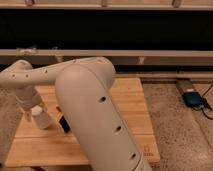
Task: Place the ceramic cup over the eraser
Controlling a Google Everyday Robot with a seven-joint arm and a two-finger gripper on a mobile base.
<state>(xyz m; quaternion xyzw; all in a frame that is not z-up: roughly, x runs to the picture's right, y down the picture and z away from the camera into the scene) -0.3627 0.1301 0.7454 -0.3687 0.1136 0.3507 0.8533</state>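
Although the thick white robot arm (95, 115) blocked most of the near view, the light wooden table (131, 115) showed on either side of it; toward the left of the view, the small plain white ceramic cup (43, 119) stood on the table, just beside the small black wedge-shaped eraser (64, 124); the two looked apart, not touching.

Judged step: reaching for the cup to cover the eraser. To do it well, the cup's mouth had to face down and be centred above the eraser before lowering; the rim had to clear the wedge's top so as not to knock it aside; release only once the rim lay flat on the wood.

The gripper (35, 110) was at the cup's upper end, meeting it; whether it was clamped on the cup could not be told; the cup was not yet carried.

Farther off: a blue box (192, 98) on the floor; behind, a dark wall (125, 30).
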